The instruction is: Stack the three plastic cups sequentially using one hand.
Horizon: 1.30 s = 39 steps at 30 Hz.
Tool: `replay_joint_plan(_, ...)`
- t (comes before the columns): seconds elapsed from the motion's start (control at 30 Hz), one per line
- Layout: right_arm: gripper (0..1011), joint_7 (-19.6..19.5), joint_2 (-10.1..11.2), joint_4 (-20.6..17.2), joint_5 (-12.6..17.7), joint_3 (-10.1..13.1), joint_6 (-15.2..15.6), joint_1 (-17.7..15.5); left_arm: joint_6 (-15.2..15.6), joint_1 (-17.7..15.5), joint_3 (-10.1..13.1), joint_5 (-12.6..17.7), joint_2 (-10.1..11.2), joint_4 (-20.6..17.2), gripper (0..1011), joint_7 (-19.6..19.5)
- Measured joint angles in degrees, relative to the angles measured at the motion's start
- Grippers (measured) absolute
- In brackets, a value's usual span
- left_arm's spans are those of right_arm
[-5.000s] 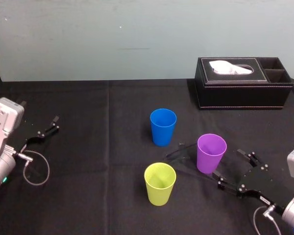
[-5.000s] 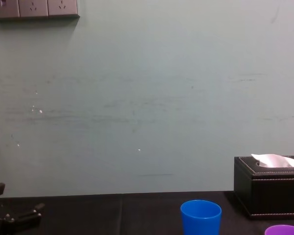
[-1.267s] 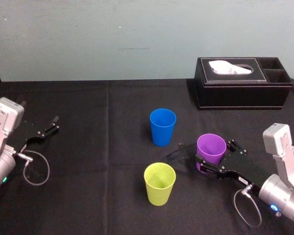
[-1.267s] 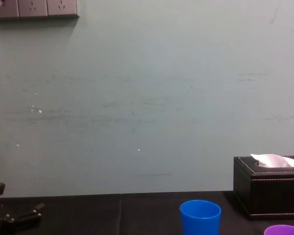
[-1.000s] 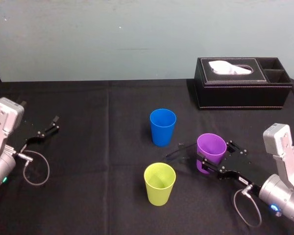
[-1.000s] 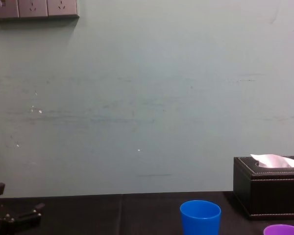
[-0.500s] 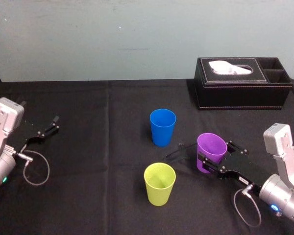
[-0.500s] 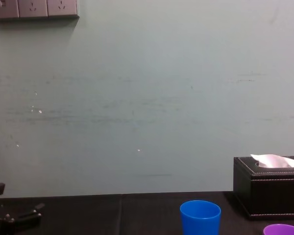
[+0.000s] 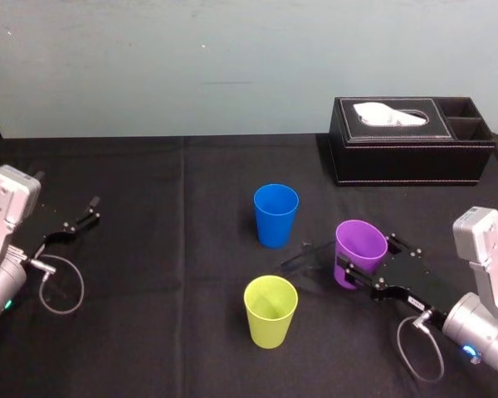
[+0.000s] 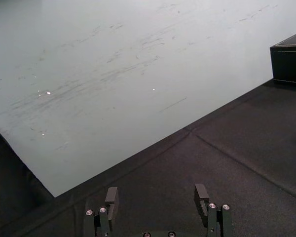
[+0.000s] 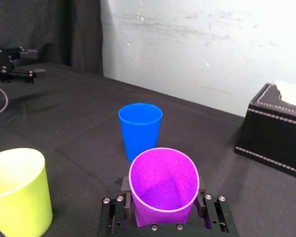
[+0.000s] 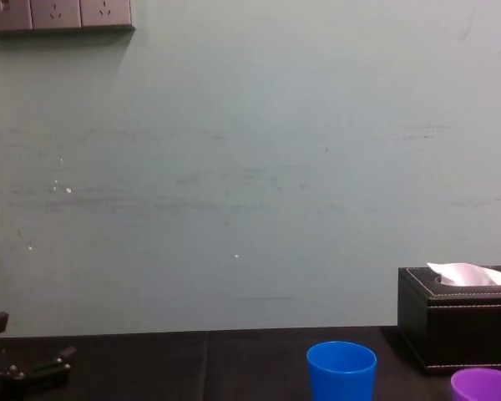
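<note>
The purple cup (image 9: 358, 247) is tilted and lifted a little off the black table, with my right gripper (image 9: 370, 262) shut on its lower half. In the right wrist view a finger presses each side of the purple cup (image 11: 163, 183). The blue cup (image 9: 275, 214) stands upright just beyond it to the left. The yellow-green cup (image 9: 270, 309) stands upright nearer me, left of the held cup. My left gripper (image 9: 80, 216) rests open at the far left of the table, with nothing between its fingers (image 10: 111, 200).
A black tissue box (image 9: 411, 141) stands at the back right near the wall. A cable loop (image 9: 62, 290) lies beside the left arm. Bare black cloth (image 9: 174, 249) stretches between the cups and the left gripper.
The right gripper closed on the purple cup, then raised it slightly and tipped it; its rim shows higher in the chest view. The other cups and the left arm stayed still.
</note>
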Motion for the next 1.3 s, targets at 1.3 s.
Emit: replay_joint_plan(1.3, 729, -3.8, -2.6, -6.2, -3.1, -5.9, 12.0, 12.1, 0.0, 0.0, 0.0, 0.0, 0.0, 0.0, 1010, 0.0)
